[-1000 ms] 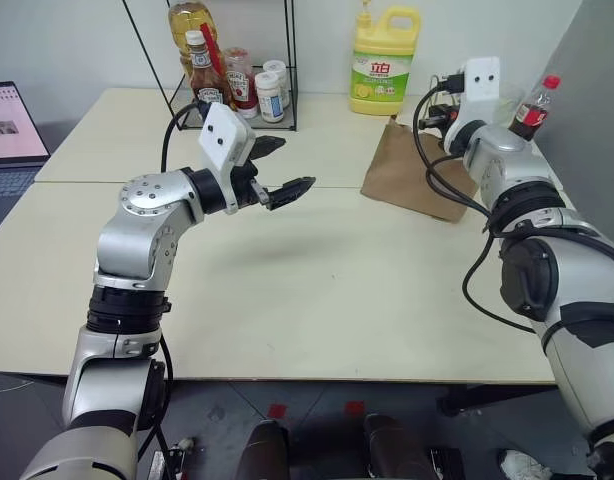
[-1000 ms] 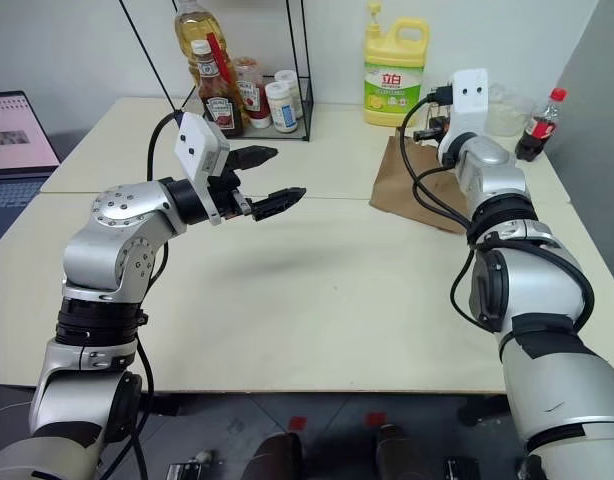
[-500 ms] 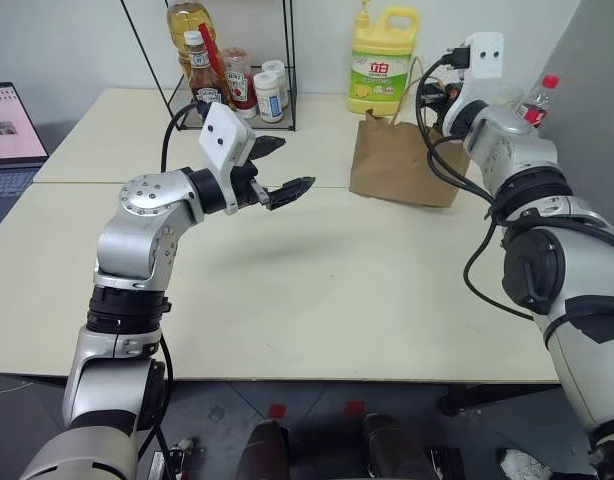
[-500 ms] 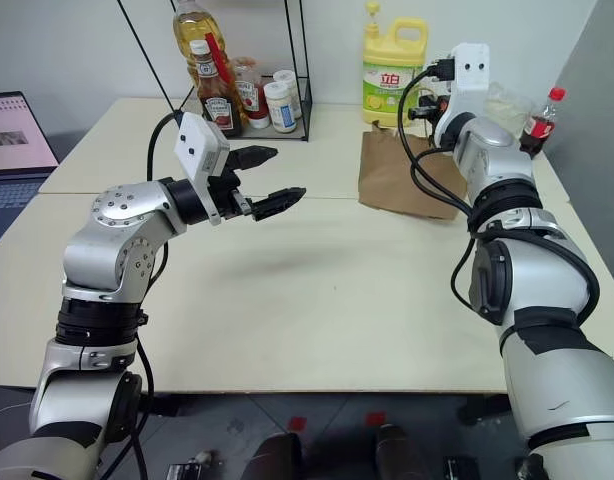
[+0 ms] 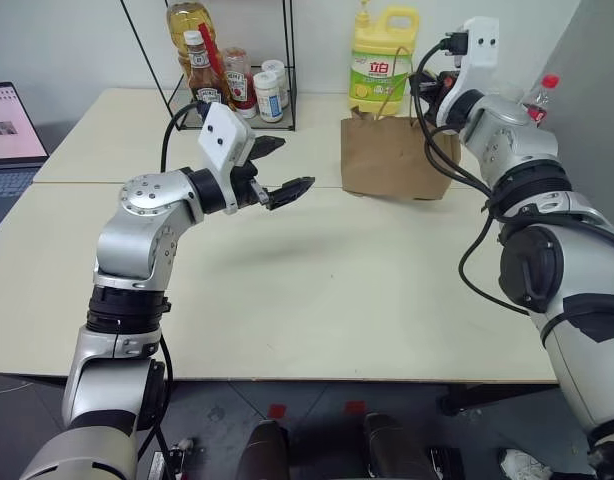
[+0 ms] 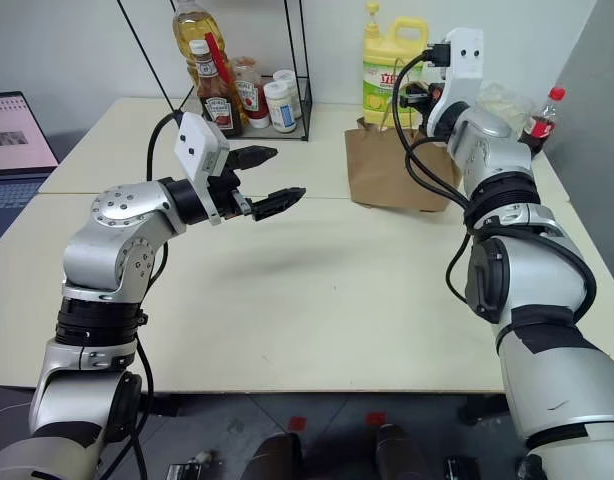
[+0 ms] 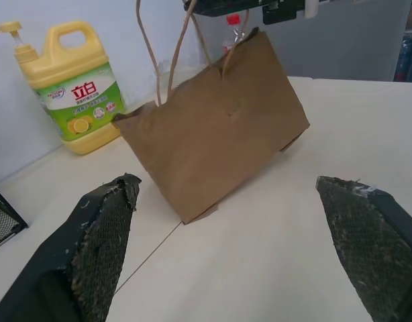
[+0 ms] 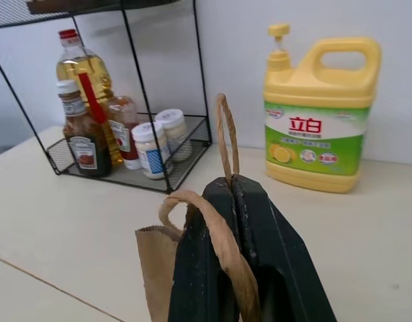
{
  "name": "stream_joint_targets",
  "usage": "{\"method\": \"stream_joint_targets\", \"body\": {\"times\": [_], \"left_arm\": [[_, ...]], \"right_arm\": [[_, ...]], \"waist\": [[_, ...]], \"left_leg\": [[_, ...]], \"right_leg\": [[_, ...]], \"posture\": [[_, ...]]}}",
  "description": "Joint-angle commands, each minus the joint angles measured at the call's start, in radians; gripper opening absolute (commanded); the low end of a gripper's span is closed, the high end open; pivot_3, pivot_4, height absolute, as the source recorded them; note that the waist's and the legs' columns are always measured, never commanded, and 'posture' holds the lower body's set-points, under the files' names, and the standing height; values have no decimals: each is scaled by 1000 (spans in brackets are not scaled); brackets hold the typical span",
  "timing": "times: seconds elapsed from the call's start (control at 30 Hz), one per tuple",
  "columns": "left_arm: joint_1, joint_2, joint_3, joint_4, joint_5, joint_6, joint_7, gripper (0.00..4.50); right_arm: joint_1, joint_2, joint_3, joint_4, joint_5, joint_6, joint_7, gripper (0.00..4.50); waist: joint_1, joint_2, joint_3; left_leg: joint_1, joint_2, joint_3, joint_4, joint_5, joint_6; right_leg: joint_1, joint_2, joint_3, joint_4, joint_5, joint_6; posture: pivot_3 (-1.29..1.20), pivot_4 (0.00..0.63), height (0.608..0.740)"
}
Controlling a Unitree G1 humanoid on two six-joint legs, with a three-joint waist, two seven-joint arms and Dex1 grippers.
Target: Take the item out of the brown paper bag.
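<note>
Two grippers: R pinching bag handle, L waiting wide open.
R gripper (image 8: 229, 201) is clamping brown paper bag (image 5: 389, 160) by its twine, bag standing near table's far edge; L gripper (image 5: 284, 166) is holding nothing. Item is hidden, prob. inside; bag looks light, floppy — grip handles or rim.

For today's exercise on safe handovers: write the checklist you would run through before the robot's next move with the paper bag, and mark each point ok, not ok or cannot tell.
1. Right pincer shut on the twine handle: ok.
2. Brown paper bag upright by the handle: ok.
3. Left pincer open, ready to reach in: ok.
4. Left pincer at the bag's mouth: not ok, it hangs apart from it.
5. Bag mouth open enough: cannot tell.
6. Item inside the bag: cannot tell.
</note>
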Motion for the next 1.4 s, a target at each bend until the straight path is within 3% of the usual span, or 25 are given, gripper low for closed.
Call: {"method": "stream_joint_targets", "body": {"times": [0.03,0.87,1.4], "left_arm": [[8,27,36,-29,-7,-1,2,4500],[378,93,254,-432,-167,268,172,4500],[581,19,378,-606,-258,319,356,4500]], "right_arm": [[-68,4,-26,-89,44,2,20,44],[-58,199,-17,-302,158,196,-44,44],[-14,360,-8,-524,185,359,-210,44]], "waist": [[0,0,0],[0,0,0],[3,0,0]], "left_leg": [[0,0,0,0,0,0],[-4,0,0,1,-1,2],[-5,1,0,2,-1,2]], "right_leg": [[0,0,0,0,0,0],[-8,0,0,7,0,-1],[-9,0,0,8,-1,-1]], "posture": [[0,150,740],[0,150,740],[0,150,740]]}}
